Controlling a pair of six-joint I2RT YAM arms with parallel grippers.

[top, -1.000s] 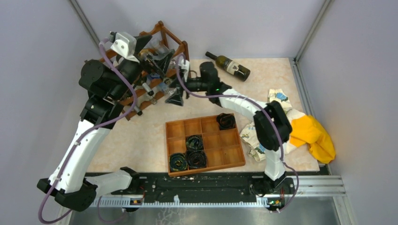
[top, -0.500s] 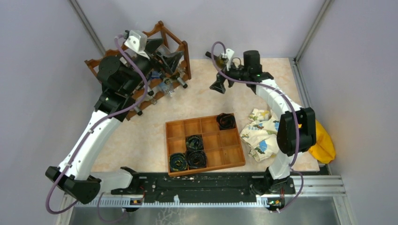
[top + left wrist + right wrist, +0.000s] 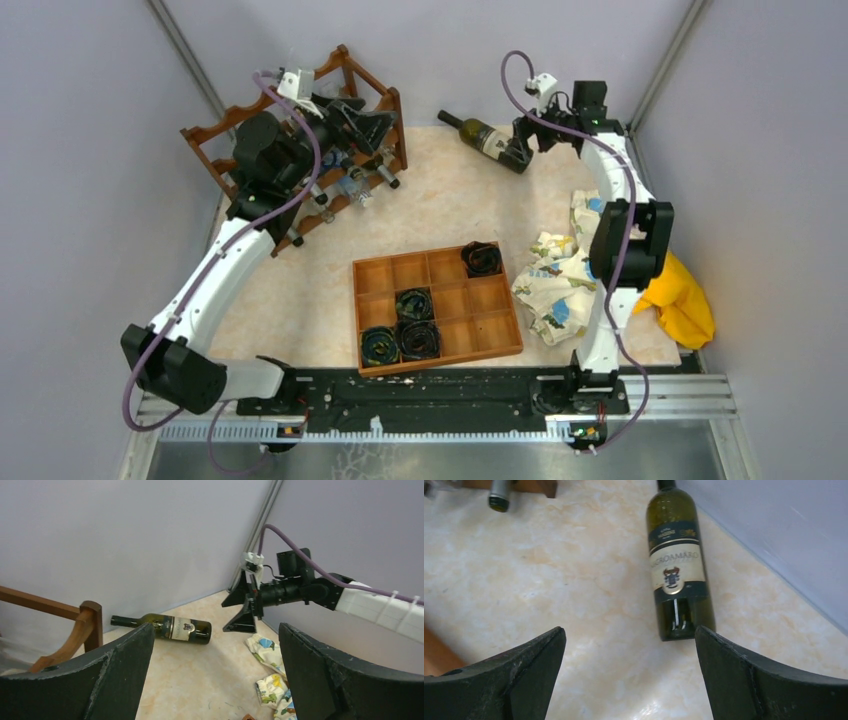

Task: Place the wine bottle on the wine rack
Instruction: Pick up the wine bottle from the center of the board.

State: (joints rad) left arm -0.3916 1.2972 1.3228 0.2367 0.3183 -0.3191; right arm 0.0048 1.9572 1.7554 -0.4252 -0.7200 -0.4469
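Note:
The dark green wine bottle [image 3: 487,140] [image 3: 170,628] [image 3: 678,565] lies on its side on the table near the back wall, with a cream label and its neck pointing left. My right gripper [image 3: 522,143] [image 3: 629,630] [image 3: 236,606] hovers open just beyond the bottle's base, with only table between its fingers. The dark reddish-brown wine rack [image 3: 215,128] [image 3: 82,625] stands at the back left. Over the rack's right end, my left gripper [image 3: 366,125] [image 3: 215,630] is open and empty, facing the bottle.
Several bottles [image 3: 352,186] lie in the rack's lower tier; one cap [image 3: 499,497] shows near it. An orange-brown compartment tray [image 3: 470,325] holds dark rolled items at the front centre. A patterned cloth [image 3: 555,285] and a yellow cloth [image 3: 680,295] lie to the right. Walls enclose the table.
My right arm has swung from the rack across to the back right, ending at the bottle's base. The left arm has moved slightly right and down over the rack. Both grippers stayed open.

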